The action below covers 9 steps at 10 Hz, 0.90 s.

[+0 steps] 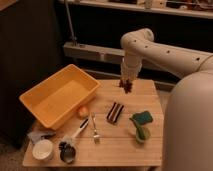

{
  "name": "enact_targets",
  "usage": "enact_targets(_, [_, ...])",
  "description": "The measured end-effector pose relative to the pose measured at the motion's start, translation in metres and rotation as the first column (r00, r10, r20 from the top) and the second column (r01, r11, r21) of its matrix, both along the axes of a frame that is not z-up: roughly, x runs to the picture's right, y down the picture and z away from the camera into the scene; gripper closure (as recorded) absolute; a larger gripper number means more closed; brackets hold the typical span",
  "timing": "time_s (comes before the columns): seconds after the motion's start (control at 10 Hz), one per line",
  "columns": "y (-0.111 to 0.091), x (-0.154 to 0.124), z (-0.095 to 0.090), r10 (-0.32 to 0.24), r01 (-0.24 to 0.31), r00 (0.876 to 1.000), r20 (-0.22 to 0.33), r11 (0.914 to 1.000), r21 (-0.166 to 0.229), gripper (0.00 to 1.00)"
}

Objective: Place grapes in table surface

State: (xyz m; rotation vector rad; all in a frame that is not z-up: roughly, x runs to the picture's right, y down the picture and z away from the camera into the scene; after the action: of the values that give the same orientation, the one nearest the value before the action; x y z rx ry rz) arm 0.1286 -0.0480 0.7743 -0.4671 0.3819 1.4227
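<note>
My gripper (pixel 126 84) hangs from the white arm above the far middle of the light tan wooden table surface (pixel 145 145). It is shut on the grapes (pixel 127 88), a small dark reddish cluster that hangs at the fingertips well above the tabletop. The grapes are to the right of the yellow bin and behind the striped item.
A yellow plastic bin (pixel 37 97) fills the table's left. An orange fruit (pixel 83 112), a fork (pixel 94 129), a brush (pixel 75 136), a striped red-and-black item (pixel 115 112), a green sponge and cup (pixel 141 125), a white cup (pixel 43 150) and a metal cup (pixel 68 155) lie around. Shelving stands behind.
</note>
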Motion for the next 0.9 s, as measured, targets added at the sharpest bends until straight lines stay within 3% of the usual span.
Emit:
enact_targets(0.3, [0.017, -0.001, 0.023, 0.036, -0.036, 0.999, -0.007, 0.9991, -0.021, 0.96])
enact_targets(0.7, [0.039, -0.002, 0.042, 0.107, -0.107, 0.994, -0.005, 0.9914, -0.076, 0.55])
enact_targets(0.9, [0.043, -0.002, 0.045, 0.117, -0.118, 0.993, -0.017, 0.9893, -0.085, 0.37])
